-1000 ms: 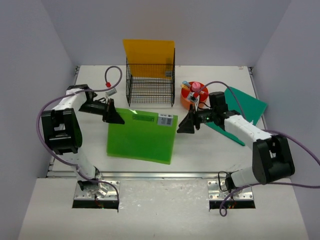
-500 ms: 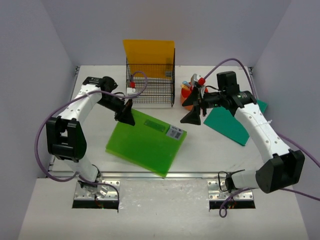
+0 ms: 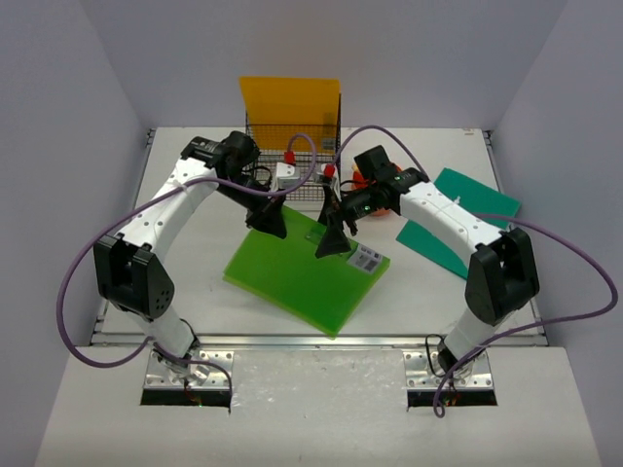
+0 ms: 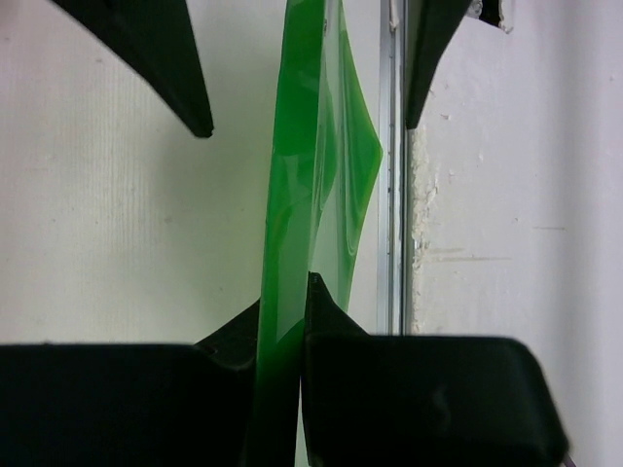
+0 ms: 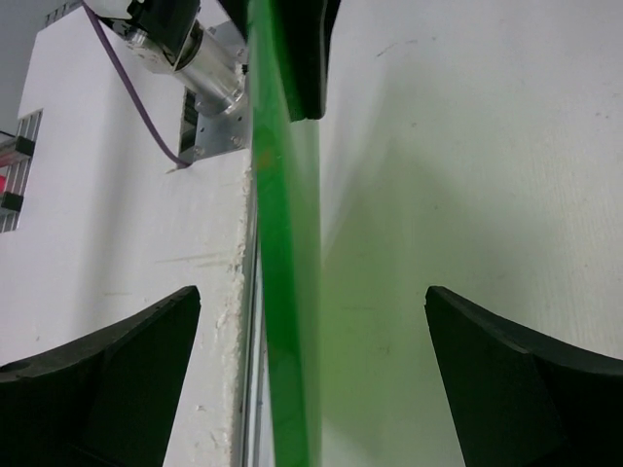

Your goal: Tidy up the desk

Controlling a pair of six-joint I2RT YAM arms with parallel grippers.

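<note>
A bright green plastic folder [image 3: 302, 275] with a barcode label hangs tilted over the white desk [image 3: 185, 263], its far edge lifted. My left gripper [image 3: 274, 223] is shut on that far edge; in the left wrist view the folder [image 4: 302, 195] runs edge-on between the closed fingers. My right gripper [image 3: 332, 236] is open at the same far edge, a little to the right. In the right wrist view the folder [image 5: 282, 292] stands edge-on between the wide-spread fingers [image 5: 117, 370], touching neither.
A black wire-mesh rack [image 3: 292, 165] with an orange folder [image 3: 289, 102] stands at the back. A round orange tray [image 3: 368, 185] is partly hidden behind my right arm. A dark green folder [image 3: 458, 219] lies at the right. The silver rail [image 3: 321, 341] edges the desk's near side.
Both arms swung inward to the middle. The left gripper carried the green folder's far edge rightward, turning the folder. The right gripper moved left from beside the orange tray to the folder's edge.
</note>
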